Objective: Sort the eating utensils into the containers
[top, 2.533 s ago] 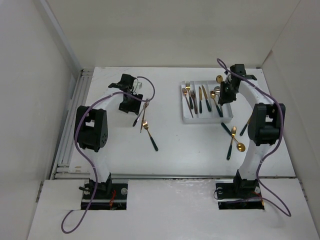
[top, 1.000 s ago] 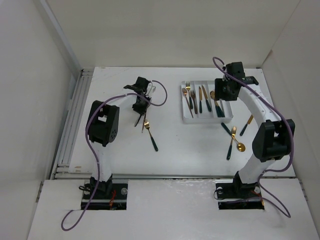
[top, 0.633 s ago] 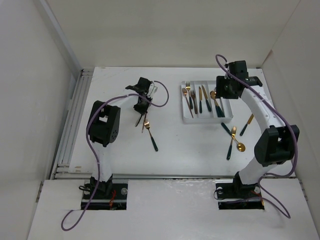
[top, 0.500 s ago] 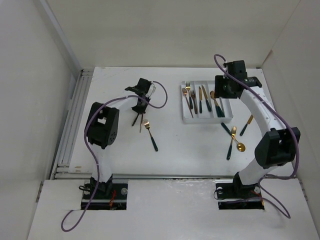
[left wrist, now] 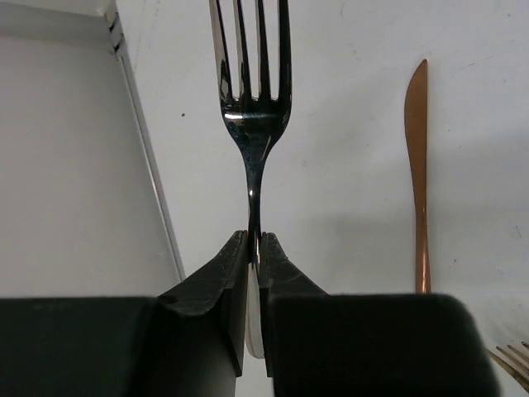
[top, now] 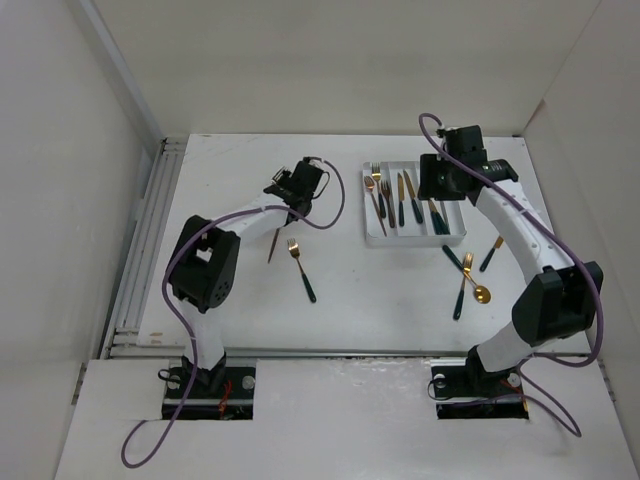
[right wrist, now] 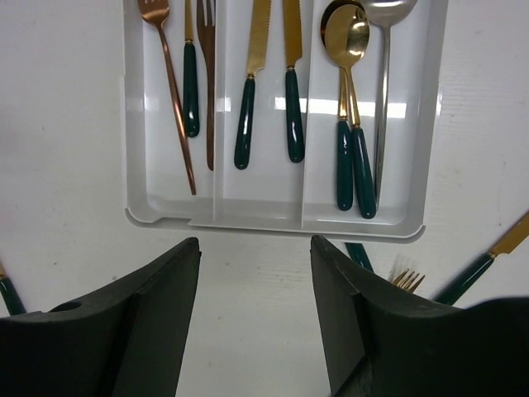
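Overhead and wrist views, shared tray (top: 375, 238)

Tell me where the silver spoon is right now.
In the right wrist view, the silver spoon lies in the white tray's rightmost compartment, just right of two green-handled gold spoons.

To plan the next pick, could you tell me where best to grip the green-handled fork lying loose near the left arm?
Take the fork by its dark handle, from straight above, jaws across its width. It lies flat and diagonal, and the handle end is clear of the thin knife beside its head.
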Action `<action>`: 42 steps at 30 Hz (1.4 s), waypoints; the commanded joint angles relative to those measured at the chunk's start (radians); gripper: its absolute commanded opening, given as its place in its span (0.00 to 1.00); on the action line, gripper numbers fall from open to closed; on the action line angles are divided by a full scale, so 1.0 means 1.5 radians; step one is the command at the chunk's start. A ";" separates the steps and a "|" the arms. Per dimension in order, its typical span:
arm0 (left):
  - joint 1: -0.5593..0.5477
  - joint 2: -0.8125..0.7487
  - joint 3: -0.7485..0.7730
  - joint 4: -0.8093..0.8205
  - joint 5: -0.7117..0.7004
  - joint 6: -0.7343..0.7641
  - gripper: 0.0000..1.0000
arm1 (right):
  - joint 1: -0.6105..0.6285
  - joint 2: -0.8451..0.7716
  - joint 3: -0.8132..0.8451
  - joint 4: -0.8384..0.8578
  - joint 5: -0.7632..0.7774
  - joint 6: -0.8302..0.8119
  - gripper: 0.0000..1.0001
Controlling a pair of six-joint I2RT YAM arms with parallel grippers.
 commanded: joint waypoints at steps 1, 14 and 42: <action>-0.015 -0.030 0.015 0.075 -0.095 0.054 0.00 | 0.005 -0.029 -0.005 0.031 0.003 0.008 0.62; 0.020 -0.030 0.299 -0.160 0.363 -0.280 0.00 | 0.011 -0.068 -0.057 0.092 -0.043 0.088 0.60; -0.051 0.256 0.420 0.042 0.685 -0.730 0.00 | 0.018 -0.154 -0.172 0.144 0.034 0.180 0.59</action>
